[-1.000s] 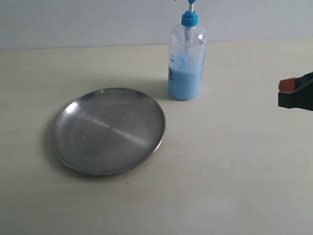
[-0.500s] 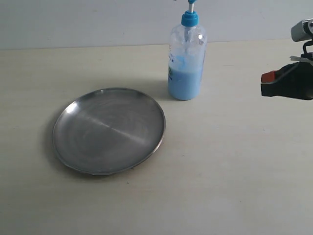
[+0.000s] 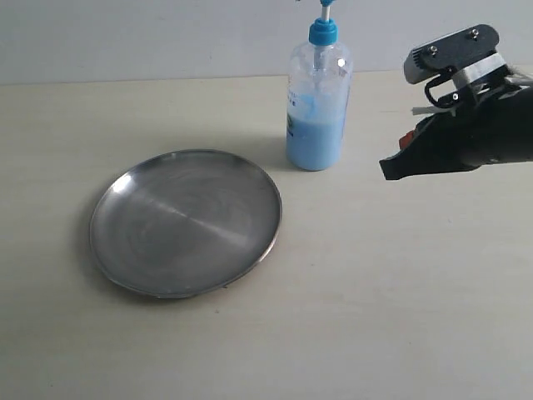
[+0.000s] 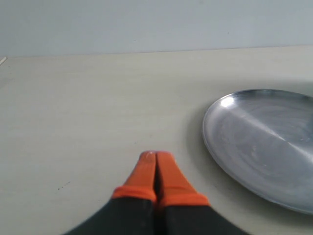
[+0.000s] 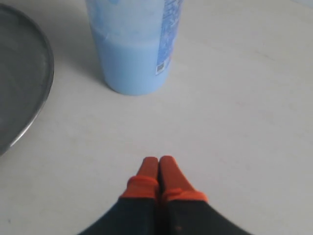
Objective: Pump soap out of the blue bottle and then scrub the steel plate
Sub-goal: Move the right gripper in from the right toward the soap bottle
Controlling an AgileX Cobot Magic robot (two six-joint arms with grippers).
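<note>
The blue bottle (image 3: 317, 100) stands upright at the back of the table, half full of light-blue liquid, its pump head cut off by the frame's top edge. The steel plate (image 3: 185, 222) lies left of and nearer than the bottle, with no soap visible on it. My right gripper (image 3: 388, 170) hovers to the right of the bottle, shut and holding nothing; its wrist view shows the bottle (image 5: 133, 44) just ahead of the orange tips (image 5: 159, 160). My left gripper (image 4: 156, 155) is shut and empty, with the plate (image 4: 264, 142) beside it; it is outside the exterior view.
The pale table (image 3: 391, 283) stretches around the plate and bottle, with a light wall (image 3: 166, 37) behind its far edge. A slice of the plate's rim (image 5: 29, 83) shows in the right wrist view.
My right arm has come in from the right edge toward the bottle, so its wrist camera mount now shows. Bottle and plate have not moved.
</note>
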